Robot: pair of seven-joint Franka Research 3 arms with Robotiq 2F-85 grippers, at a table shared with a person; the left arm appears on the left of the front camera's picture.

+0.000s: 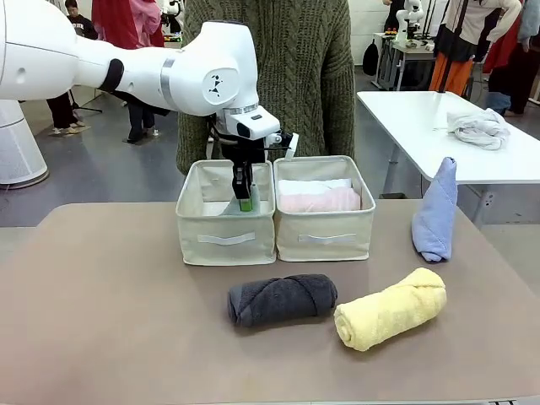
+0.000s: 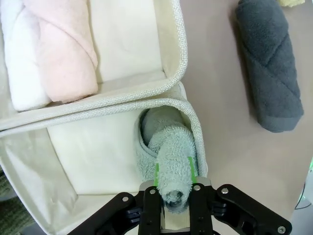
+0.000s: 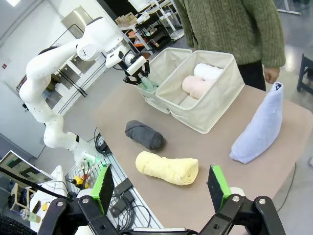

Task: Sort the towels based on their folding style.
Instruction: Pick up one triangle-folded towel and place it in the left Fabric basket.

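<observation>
Pale teal terry cone towel (image 2: 168,147): upright in a corner of the left cream fabric bin (image 1: 225,240). Left tool (image 2: 173,161): pointing straight down, green pads flanking the cone's tip; clamped or slack, cannot tell. Right tool (image 3: 160,188): wide open, empty. Pale pink terry roll (image 1: 321,201) and white terry roll (image 1: 312,184) in the right cream fabric bin (image 1: 325,240). Dark grey terry roll (image 1: 283,299), yellow terry roll (image 1: 391,308) and periwinkle blue cone towel (image 1: 436,215) on the brown table (image 1: 101,321).

A matte brown rounded tabletop (image 1: 101,321) stands on a smooth grey floor (image 1: 101,169); a white rectangular table (image 1: 422,126) (crumpled whitish cloth (image 1: 478,126) on it) sits beyond at right.
</observation>
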